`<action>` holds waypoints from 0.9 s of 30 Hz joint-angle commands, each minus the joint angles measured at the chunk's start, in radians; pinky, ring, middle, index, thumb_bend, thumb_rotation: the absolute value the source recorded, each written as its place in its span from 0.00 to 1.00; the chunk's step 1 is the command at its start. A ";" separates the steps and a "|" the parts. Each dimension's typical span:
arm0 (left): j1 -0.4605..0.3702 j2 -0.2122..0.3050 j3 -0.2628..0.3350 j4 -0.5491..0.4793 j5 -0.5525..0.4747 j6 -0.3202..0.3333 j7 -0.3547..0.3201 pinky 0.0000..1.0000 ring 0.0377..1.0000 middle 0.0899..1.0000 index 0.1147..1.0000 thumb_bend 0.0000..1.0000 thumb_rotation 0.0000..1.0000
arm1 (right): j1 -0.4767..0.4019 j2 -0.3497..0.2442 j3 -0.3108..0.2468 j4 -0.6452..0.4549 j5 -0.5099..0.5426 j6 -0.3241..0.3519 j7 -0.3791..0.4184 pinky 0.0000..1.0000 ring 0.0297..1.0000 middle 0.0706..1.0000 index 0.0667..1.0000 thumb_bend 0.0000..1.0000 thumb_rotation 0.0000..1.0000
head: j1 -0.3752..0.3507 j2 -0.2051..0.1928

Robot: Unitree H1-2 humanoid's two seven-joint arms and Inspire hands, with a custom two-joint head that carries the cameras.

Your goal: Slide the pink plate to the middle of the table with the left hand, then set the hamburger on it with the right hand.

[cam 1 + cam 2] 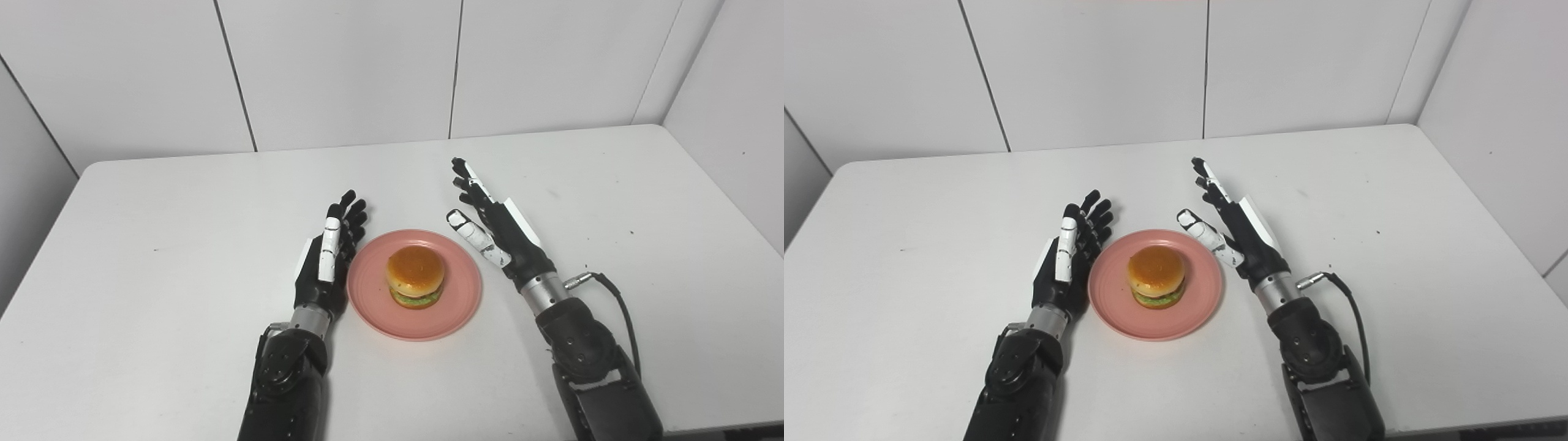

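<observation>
Pink plate (pixel 373 309): lies flat near the middle of the white surface (pixel 153 245), a little toward the near edge, between the two hands.
Hamburger (pixel 415 276): sits upright at the centre of the pink plate, tan bun on top, a green layer showing under it, the bottom bun resting on the plate.
Left hand (pixel 324 257): at the plate's 9 o'clock, just beside the rim; whether it touches the rim cannot be told. Its fingers are stretched out and apart, pointing toward 12 to 1 o'clock, and it holds nothing. Its thumb, white along the top, lies farther from the plate than the fingers.
Right hand (pixel 493 226): at the plate's 2 o'clock, near the rim and apart from the hamburger. Its fingers are extended toward 11 o'clock and spread, empty. Its white-marked thumb reaches toward the plate's far right rim; contact cannot be told.
Arms: both come in from the near edge, the left forearm at the plate's 7 o'clock, the right forearm at its 4 o'clock.
Cable (pixel 621 306): a black lead loops from the right wrist down along the right forearm.
Walls: pale panels stand behind the surface at 12 o'clock and along its right side.
</observation>
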 commanded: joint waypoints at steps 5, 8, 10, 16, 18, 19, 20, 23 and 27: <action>0.005 0.039 -0.024 -0.017 0.034 -0.035 -0.017 1.00 1.00 1.00 1.00 0.61 1.00 | 0.006 0.060 -0.043 0.004 0.100 0.012 -0.035 0.97 0.99 1.00 1.00 0.62 0.96 | 0.002 0.004; 0.007 0.049 -0.034 -0.015 0.043 -0.049 -0.021 1.00 1.00 1.00 1.00 0.61 1.00 | 0.025 0.077 -0.046 0.014 0.110 -0.005 -0.051 0.98 1.00 1.00 1.00 0.64 0.95 | 0.005 0.003; 0.012 0.057 -0.041 -0.022 0.039 -0.049 -0.029 1.00 1.00 1.00 1.00 0.62 1.00 | 0.041 0.088 -0.048 0.010 0.126 0.000 -0.055 0.99 1.00 1.00 1.00 0.65 0.94 | 0.007 0.002; 0.024 0.070 -0.058 -0.040 0.073 -0.073 -0.015 1.00 1.00 1.00 1.00 0.60 1.00 | 0.067 0.112 -0.061 0.038 0.175 -0.021 -0.066 1.00 1.00 1.00 1.00 0.60 0.93 | 0.008 0.002; 0.028 0.068 -0.057 -0.044 0.083 -0.084 -0.008 1.00 1.00 1.00 1.00 0.59 1.00 | 0.071 0.120 -0.068 0.042 0.172 -0.019 -0.081 1.00 1.00 1.00 1.00 0.61 0.96 | 0.009 0.002; 0.029 0.066 -0.056 -0.044 0.085 -0.089 -0.007 1.00 1.00 1.00 1.00 0.58 1.00 | 0.072 0.122 -0.069 0.043 0.171 -0.017 -0.086 1.00 1.00 1.00 1.00 0.61 0.97 | 0.009 0.002; 0.031 0.064 -0.056 -0.045 0.095 -0.095 0.000 1.00 1.00 1.00 1.00 0.57 1.00 | 0.072 0.124 -0.072 0.048 0.182 -0.020 -0.087 1.00 1.00 1.00 1.00 0.61 0.97 | 0.008 0.002; 0.034 0.058 -0.056 -0.044 0.109 -0.105 0.015 1.00 1.00 1.00 1.00 0.54 1.00 | 0.075 0.128 -0.076 0.060 0.196 -0.026 -0.093 1.00 1.00 1.00 1.00 0.61 0.98 | 0.007 0.002; 0.035 0.049 -0.054 -0.044 0.127 -0.116 0.040 1.00 1.00 1.00 1.00 0.53 1.00 | 0.072 0.134 -0.084 0.080 0.213 -0.048 -0.100 1.00 1.00 1.00 1.00 0.60 0.98 | 0.006 0.005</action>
